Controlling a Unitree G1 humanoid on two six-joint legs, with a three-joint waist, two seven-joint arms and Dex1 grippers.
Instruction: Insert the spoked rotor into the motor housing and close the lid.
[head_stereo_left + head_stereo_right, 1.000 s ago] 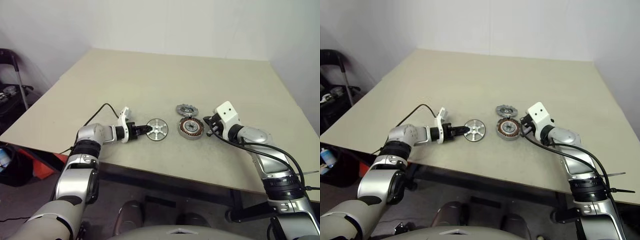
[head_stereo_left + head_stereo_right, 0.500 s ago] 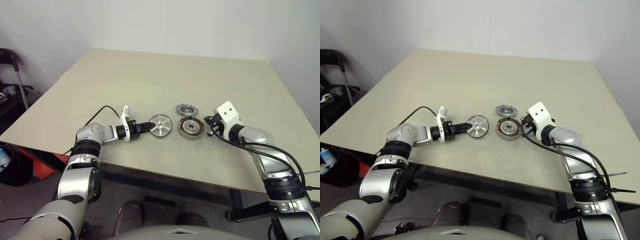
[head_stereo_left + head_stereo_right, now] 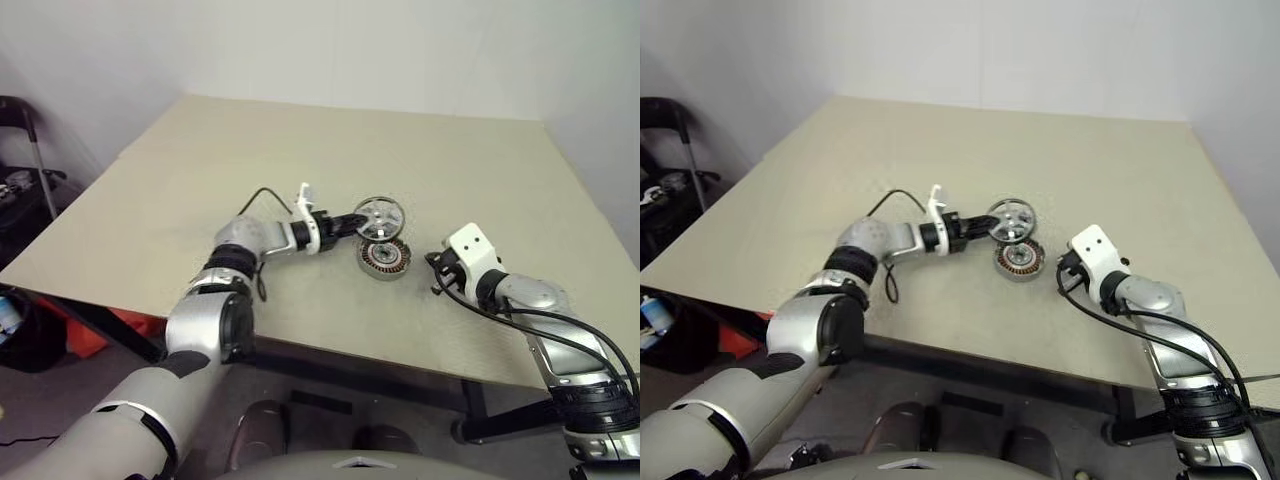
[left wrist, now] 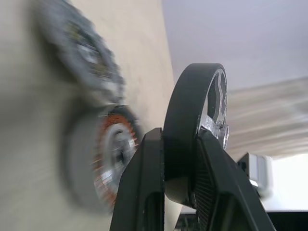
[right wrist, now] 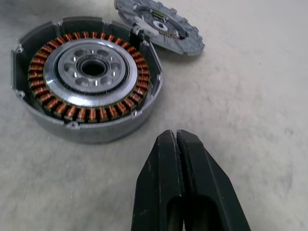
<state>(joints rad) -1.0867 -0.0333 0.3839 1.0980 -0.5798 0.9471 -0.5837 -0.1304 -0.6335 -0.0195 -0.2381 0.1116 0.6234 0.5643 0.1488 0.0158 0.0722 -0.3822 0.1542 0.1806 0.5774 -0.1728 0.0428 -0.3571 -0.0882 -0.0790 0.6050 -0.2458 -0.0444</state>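
Beige table [image 3: 300, 150], white walls, black chair [image 3: 25, 150].

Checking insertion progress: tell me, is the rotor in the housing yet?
Out. The left claw holds the spoked rotor roughly flat above the motor housing.

Spoked rotor [image 4: 195, 130]: matt black rim, smooth, w/ bright polished metal spokes and hub. Motor housing [image 5: 86, 77]: cast grey metal shell, dull satin finish; glossy copper wire windings are seen around a machined, shiny silver centre. Lid [image 5: 161, 26]: grey metal, dull, w/ ribbed edge. Table [image 3: 300, 150]: beige top, matt, finely speckled and slightly rough. Right gripper [image 5: 179, 144] fingers: black, smooth, semi-gloss plastic-like.
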